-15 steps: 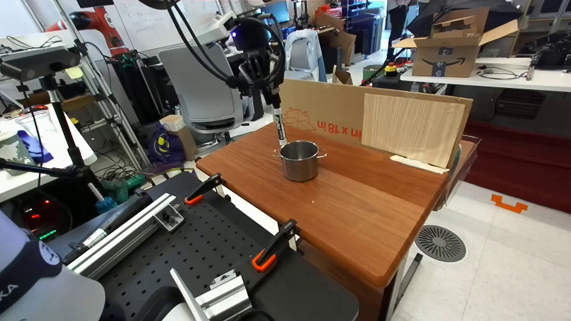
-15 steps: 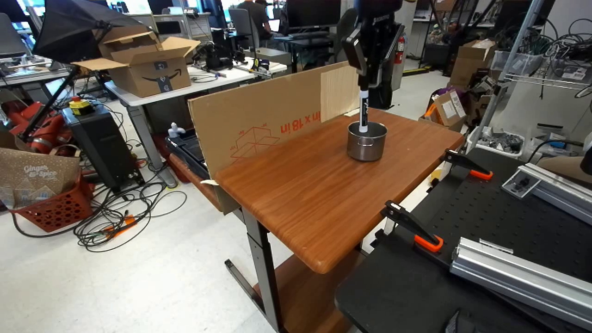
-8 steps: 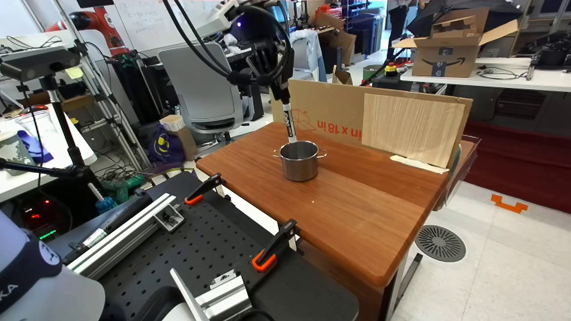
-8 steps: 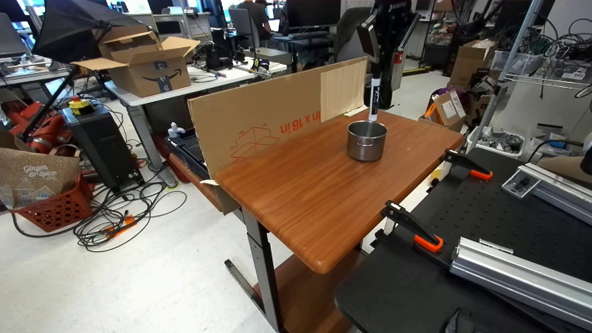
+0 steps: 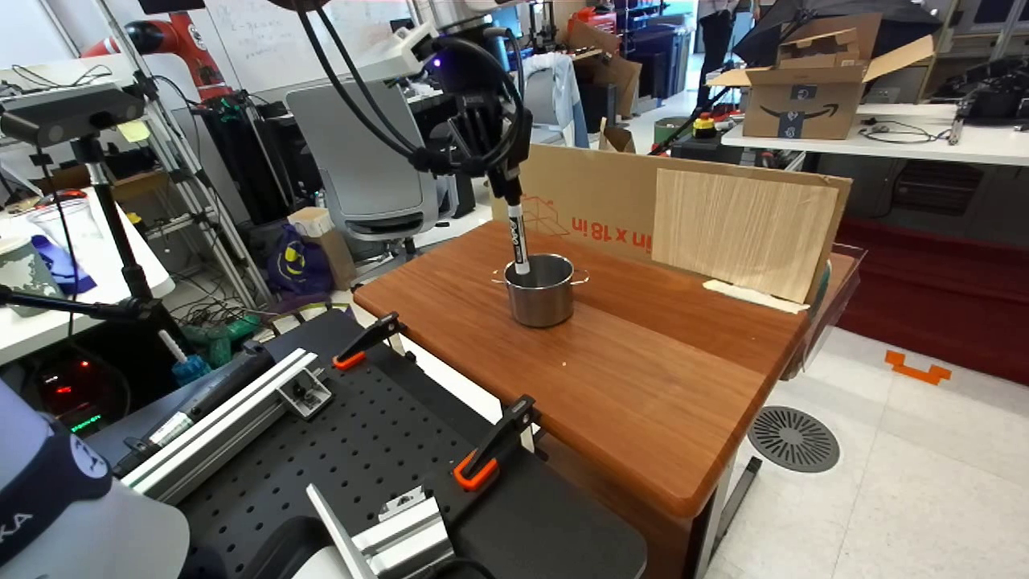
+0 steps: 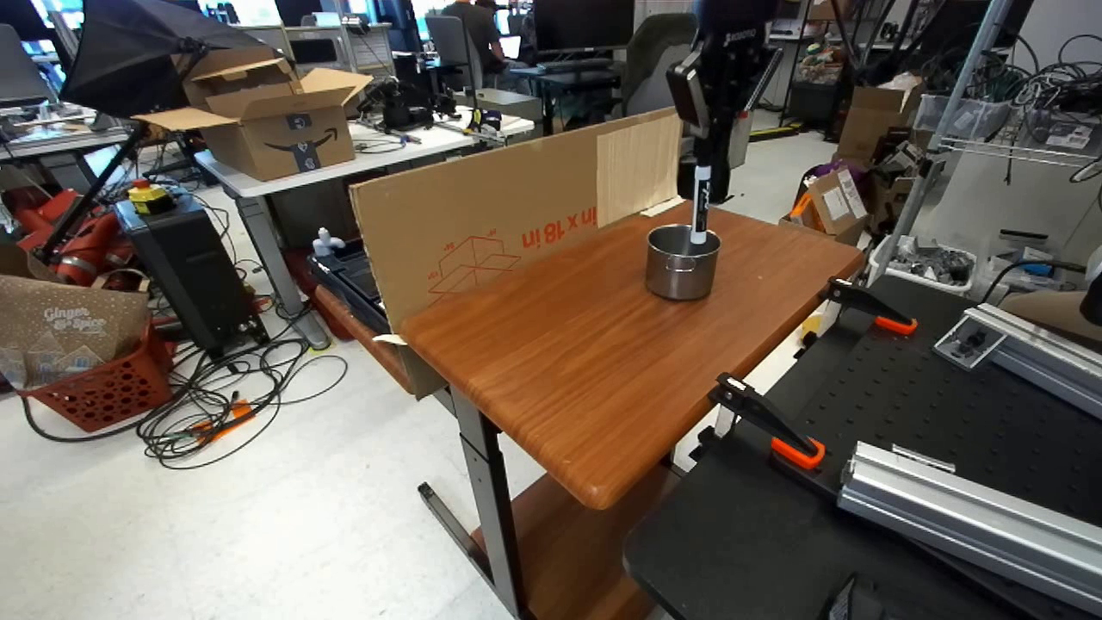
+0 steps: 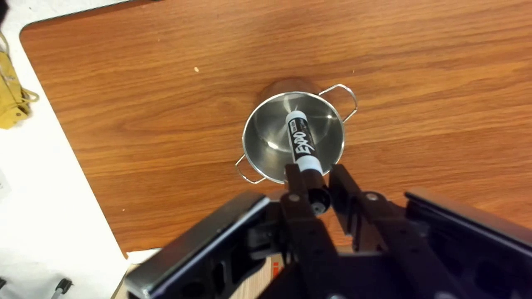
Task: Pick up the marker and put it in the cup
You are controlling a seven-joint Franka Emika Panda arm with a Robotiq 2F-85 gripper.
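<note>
The marker is whitish with a black label and a dark end; it shows in the wrist view (image 7: 302,139) and in both exterior views (image 5: 517,237) (image 6: 701,202). My gripper (image 7: 314,170) is shut on the marker's dark end and holds it nearly upright, slightly tilted; the gripper also shows in both exterior views (image 5: 513,193) (image 6: 703,155). The cup, a shiny silver metal pot with two wire handles, stands upright on the table in both exterior views (image 5: 542,304) (image 6: 679,275) and in the wrist view (image 7: 270,155). The marker's white lower end is inside the cup's rim. Nothing else shows in the cup.
The cup stands on a brown wooden table (image 5: 643,386). A cardboard panel (image 6: 482,215) stands along one table edge. Black clamps with orange ends (image 5: 498,442) sit at the edge nearest the robot's black base plate (image 5: 386,434).
The gripper and marker first rose and shifted sideways relative to the cup, then came down. The marker's lower end is now inside the rim. The cup has not moved.
</note>
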